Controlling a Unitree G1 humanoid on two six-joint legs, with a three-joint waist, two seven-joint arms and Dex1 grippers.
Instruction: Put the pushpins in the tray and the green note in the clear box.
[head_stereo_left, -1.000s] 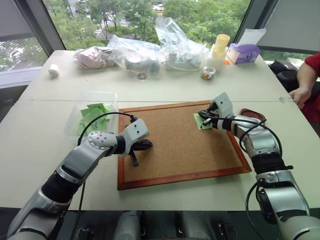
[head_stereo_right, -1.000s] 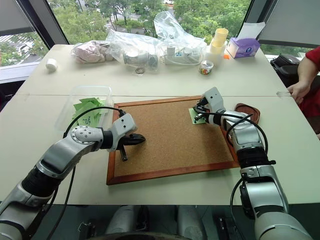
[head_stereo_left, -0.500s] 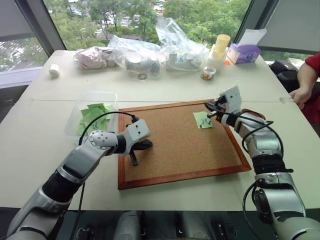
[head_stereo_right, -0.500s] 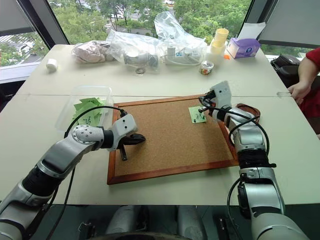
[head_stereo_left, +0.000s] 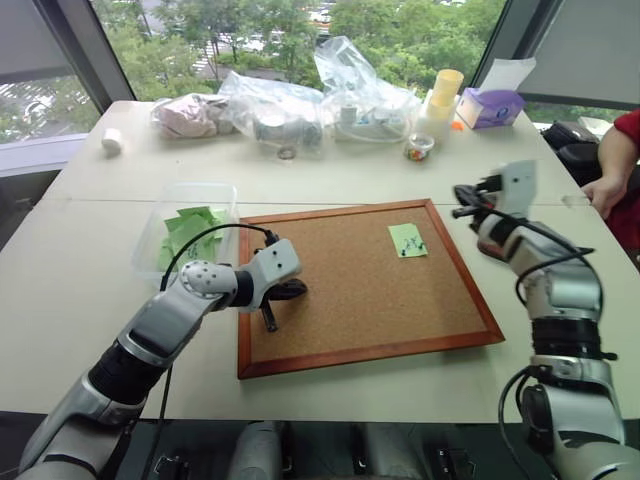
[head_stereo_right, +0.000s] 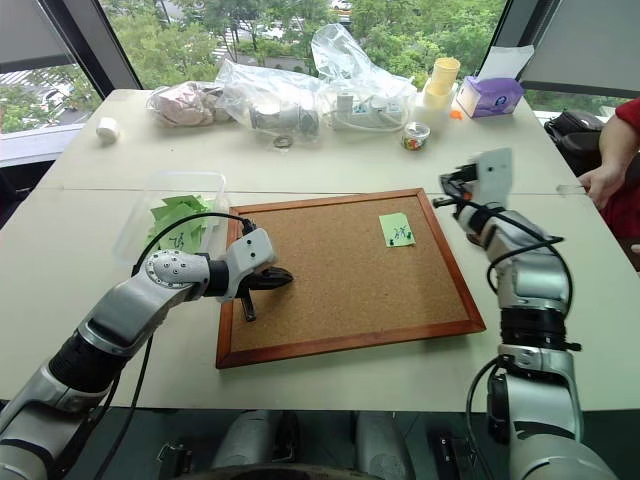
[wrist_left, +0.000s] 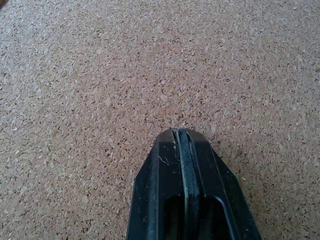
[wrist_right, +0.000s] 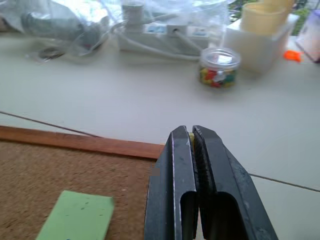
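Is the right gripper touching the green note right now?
Apart. In the left eye view the right gripper is past the corkboard's edge, with bare cork between it and the green note.

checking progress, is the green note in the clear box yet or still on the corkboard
Still on the corkboard. The green note lies flat near the board's far right corner, apart from the clear box, which holds other green papers.

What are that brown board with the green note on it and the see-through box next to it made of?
The board looks like cork, matt and speckled with grain, in a reddish, seemingly wooden frame. The green note looks like plain paper. The clear box seems to be transparent plastic, since the table shows through its walls.
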